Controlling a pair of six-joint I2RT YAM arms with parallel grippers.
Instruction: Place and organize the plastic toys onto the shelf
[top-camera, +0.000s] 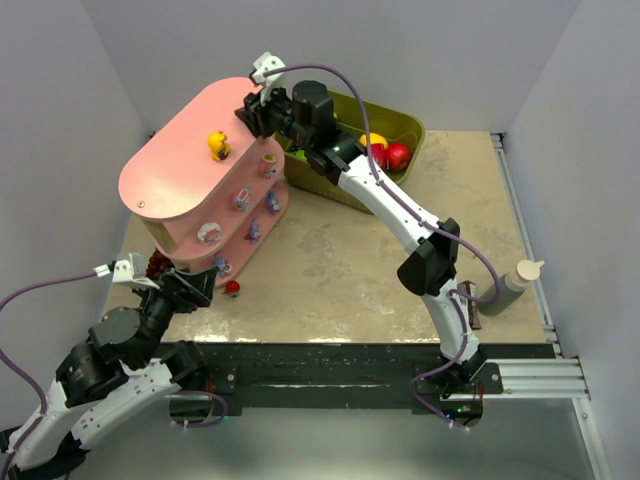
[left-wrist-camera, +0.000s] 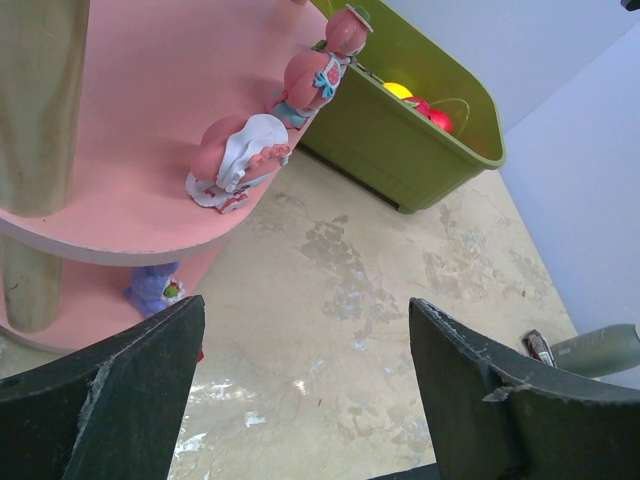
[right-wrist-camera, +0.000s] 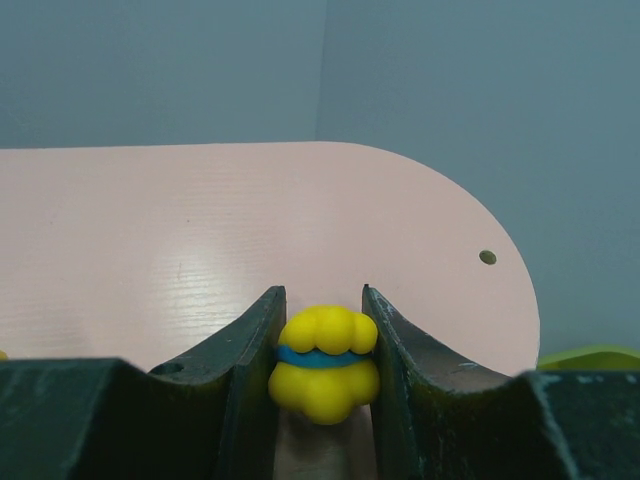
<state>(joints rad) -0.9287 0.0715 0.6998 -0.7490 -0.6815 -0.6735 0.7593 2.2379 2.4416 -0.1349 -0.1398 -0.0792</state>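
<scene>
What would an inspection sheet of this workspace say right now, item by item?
Surface: beige table, worn and blotchy.
Job's things: pink shelf; yellow-orange toy on its top board, small figurines on lower tiers, red toy on the table.
Clutter: green bin with fruit, bottle at the right edge.
Grippers: right gripper, fingers around yellow toy over the top board; left gripper open, empty.
Cables: purple cable along each arm.
Surroundings: grey walls on three sides.

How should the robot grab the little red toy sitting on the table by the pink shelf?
Probably best to pinch the red toy across its small rounded body, coming straight down with the open left tool. It sits on the table right beside the shelf, so a sideways reach might bump the boards.
</scene>
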